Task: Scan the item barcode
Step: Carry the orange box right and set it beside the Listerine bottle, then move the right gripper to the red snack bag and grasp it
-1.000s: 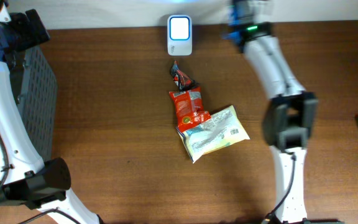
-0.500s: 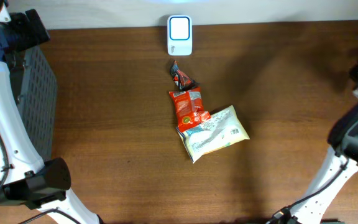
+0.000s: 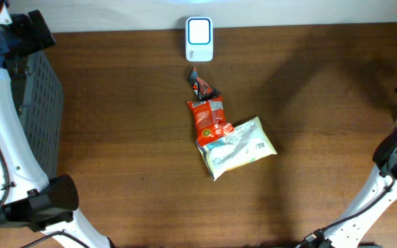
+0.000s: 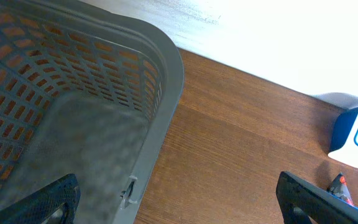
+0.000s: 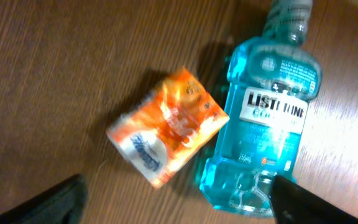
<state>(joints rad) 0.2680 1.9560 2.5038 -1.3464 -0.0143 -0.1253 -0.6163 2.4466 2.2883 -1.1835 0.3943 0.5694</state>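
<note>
Though its jaws stand wide, right end effector (image 5: 179, 202) grips nothing; orange packet (image 5: 166, 127) below it. Same for left end effector (image 4: 179, 199): wide, empty.

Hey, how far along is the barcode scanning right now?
Maybe done: an orange packet and a mouthwash bottle lie under the right gripper, far from the scanner. In hand: nothing; the right gripper and the left gripper, by the basket, are open. Left: a small packet, red packet and white bag lie near the scanner, untouched.
</note>
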